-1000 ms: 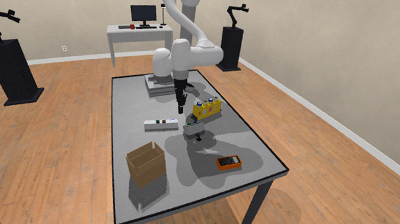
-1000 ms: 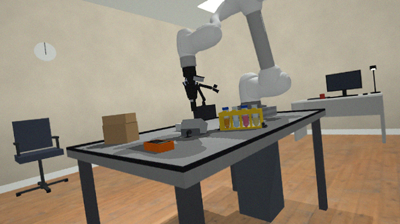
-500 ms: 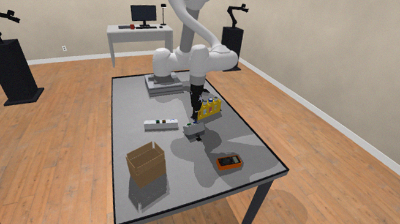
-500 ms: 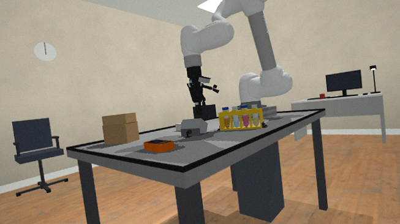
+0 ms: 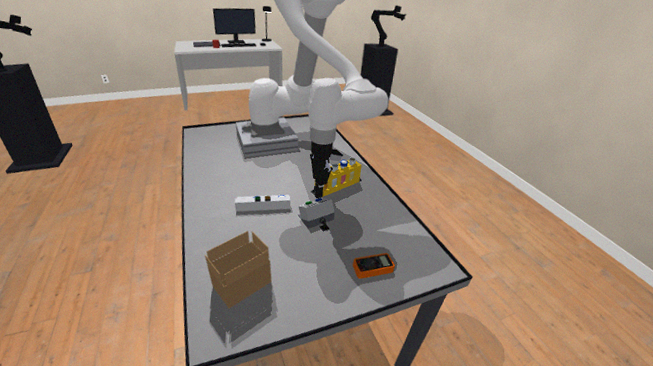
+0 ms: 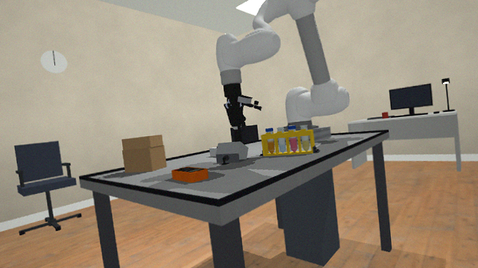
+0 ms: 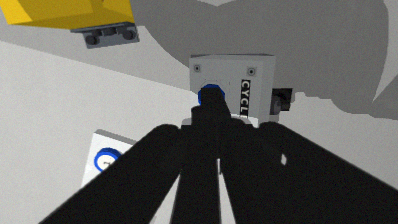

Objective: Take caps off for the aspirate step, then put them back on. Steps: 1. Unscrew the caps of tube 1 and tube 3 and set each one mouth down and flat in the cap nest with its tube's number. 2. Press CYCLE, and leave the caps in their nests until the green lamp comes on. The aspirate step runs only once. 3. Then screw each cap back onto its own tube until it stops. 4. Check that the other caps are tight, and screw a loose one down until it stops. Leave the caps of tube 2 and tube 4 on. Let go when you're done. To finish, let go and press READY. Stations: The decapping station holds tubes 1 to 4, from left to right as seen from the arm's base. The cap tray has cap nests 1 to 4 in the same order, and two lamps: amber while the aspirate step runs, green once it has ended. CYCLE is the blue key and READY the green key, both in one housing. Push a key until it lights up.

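My gripper [image 7: 209, 102] is shut and empty, pointing straight down. Its fingertips [image 7: 210, 93] rest on the blue key beside the CYCLE label on the grey key housing [image 7: 232, 87]; the tips cover most of the key. In the top view the gripper [image 5: 319, 191] stands over the housing [image 5: 316, 211]. The yellow tube rack [image 5: 343, 175] is just behind it. In the exterior view the rack [image 6: 288, 140] shows two tubes with blue caps and two without. The white cap tray [image 5: 261, 203] lies to the left; the wrist view shows one blue cap [image 7: 105, 160] in a nest.
An open cardboard box [image 5: 238, 267] stands near the table's front left. An orange meter [image 5: 374, 264] lies at the front right. The arm's base plate [image 5: 267, 140] is at the back of the table.
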Robot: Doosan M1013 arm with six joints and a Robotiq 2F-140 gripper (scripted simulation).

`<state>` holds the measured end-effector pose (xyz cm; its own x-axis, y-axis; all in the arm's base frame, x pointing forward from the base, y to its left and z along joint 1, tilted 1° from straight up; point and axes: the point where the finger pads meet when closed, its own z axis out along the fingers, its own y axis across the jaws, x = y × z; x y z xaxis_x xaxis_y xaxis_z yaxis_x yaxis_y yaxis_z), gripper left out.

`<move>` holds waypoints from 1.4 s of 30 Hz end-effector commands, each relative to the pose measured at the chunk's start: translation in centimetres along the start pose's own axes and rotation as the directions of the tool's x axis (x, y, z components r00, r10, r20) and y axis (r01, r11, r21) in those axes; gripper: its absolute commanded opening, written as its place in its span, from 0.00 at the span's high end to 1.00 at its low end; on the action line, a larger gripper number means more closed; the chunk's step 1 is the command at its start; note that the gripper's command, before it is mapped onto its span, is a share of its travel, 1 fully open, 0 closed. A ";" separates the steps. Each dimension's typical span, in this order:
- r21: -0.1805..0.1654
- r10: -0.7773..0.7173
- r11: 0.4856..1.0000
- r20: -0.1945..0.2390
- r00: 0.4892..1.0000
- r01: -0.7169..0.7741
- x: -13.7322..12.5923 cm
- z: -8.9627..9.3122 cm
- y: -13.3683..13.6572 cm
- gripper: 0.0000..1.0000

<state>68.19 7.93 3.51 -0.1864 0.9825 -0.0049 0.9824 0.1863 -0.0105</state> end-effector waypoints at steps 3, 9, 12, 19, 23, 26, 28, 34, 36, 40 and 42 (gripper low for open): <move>-0.001 0.000 1.000 0.000 1.000 0.000 0.0 0.0 0.0 0.90; -0.001 0.000 1.000 0.000 1.000 0.000 0.0 0.0 0.0 0.90; -0.001 0.000 1.000 0.000 1.000 0.000 0.0 0.1 0.0 0.90; -0.001 0.000 1.000 0.000 1.000 0.000 0.0 0.3 0.0 0.90; -0.001 0.000 1.000 0.000 1.000 0.000 0.0 0.4 0.0 0.90; -0.001 0.000 1.000 0.000 1.000 0.000 0.0 0.5 0.0 0.90; -0.001 0.000 1.000 0.000 1.000 0.000 0.0 0.6 0.0 0.90; -0.001 0.000 1.000 0.000 1.000 0.000 0.0 0.8 0.0 0.90; -0.001 0.000 1.000 0.000 1.000 0.000 0.0 0.8 0.1 0.90; -0.001 0.000 1.000 0.000 1.000 0.000 0.0 0.9 0.0 0.90; -0.001 0.000 1.000 0.000 1.000 0.000 0.0 1.0 0.1 0.90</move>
<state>68.19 7.92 2.54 -0.1863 0.9825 -0.0049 0.9824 0.1862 -0.0104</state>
